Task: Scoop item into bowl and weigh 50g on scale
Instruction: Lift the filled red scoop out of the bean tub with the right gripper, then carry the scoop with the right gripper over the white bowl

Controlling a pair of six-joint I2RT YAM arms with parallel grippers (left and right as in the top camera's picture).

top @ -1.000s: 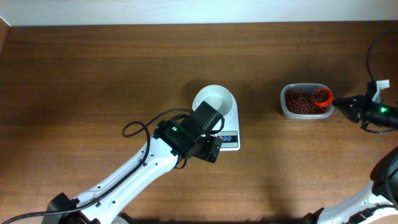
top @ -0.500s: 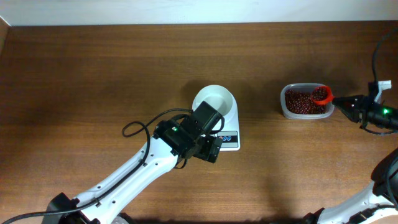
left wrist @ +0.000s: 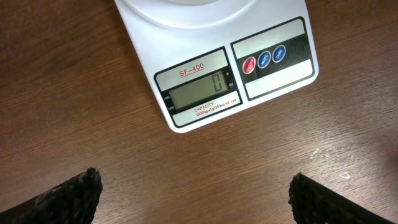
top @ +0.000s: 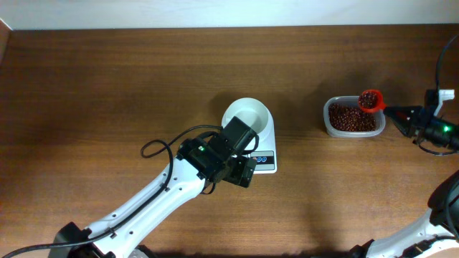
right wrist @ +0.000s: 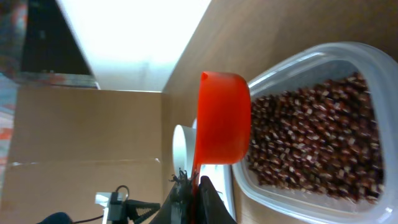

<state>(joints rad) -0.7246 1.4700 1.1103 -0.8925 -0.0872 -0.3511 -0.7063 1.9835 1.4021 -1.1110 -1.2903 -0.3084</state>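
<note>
Many red-brown beans fill a clear plastic container at the right; they also show in the right wrist view. My right gripper is shut on the handle of an orange scoop, whose cup holds beans above the container's far right corner. In the right wrist view the scoop shows its underside. The empty white bowl stands on the white scale. The scale's display reads 0. My left gripper is open and empty, hovering just in front of the scale.
The left arm runs from the bottom left to the scale. A black cable loops beside its wrist. The right arm sits at the right table edge. Bare wood lies between the scale and the container.
The right gripper has lifted the scoop with beans up out of the container and a little toward the far edge. The left arm has not moved.
</note>
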